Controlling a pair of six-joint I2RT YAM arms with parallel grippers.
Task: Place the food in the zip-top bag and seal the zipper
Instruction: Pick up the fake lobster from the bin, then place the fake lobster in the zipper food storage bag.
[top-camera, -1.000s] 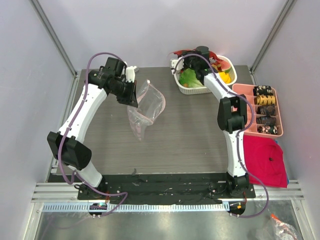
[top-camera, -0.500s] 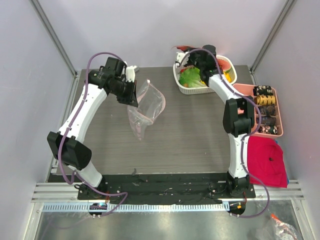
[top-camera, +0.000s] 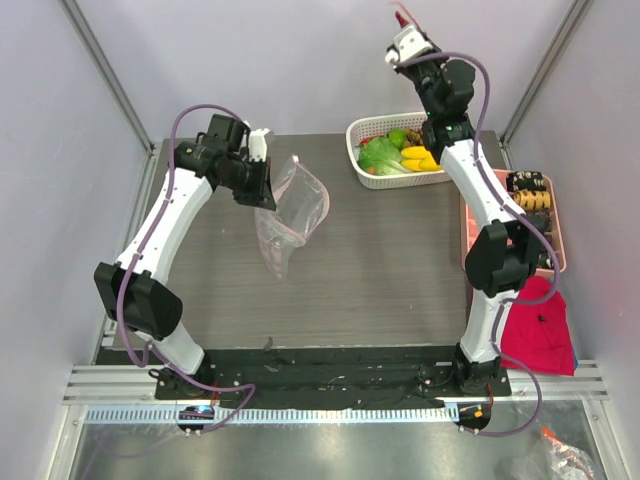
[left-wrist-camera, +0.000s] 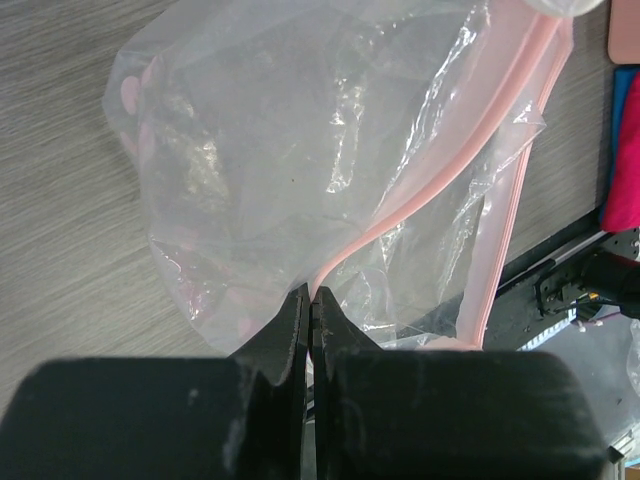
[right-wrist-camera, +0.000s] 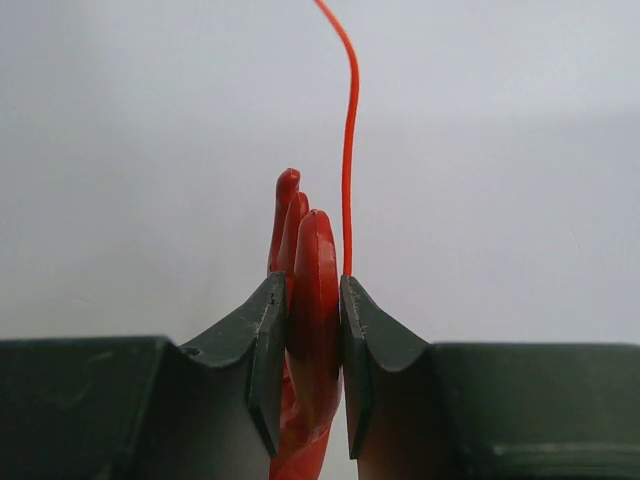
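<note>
My left gripper (top-camera: 268, 183) is shut on the clear zip-top bag (top-camera: 290, 215) at its pinkish zipper strip (left-wrist-camera: 420, 195) and holds it up over the middle left of the table; the mouth hangs open. In the left wrist view the gripper (left-wrist-camera: 309, 300) pinches the strip. My right gripper (top-camera: 403, 22) is raised high above the white lattice basket (top-camera: 360, 168) and is shut on a red toy crayfish (right-wrist-camera: 312, 280) with a thin red antenna. More food stays in the basket: green round fruit (top-camera: 380, 153) and yellow bananas (top-camera: 418, 157).
A pink compartment tray (top-camera: 470, 195) with dark brown items stands at the right edge. A red cloth (top-camera: 535, 325) lies in front of it. Metal frame posts rise at the back corners.
My right gripper has risen out of the basket with the red toy crayfish, up and to the right. The left arm and the bag have not moved.
</note>
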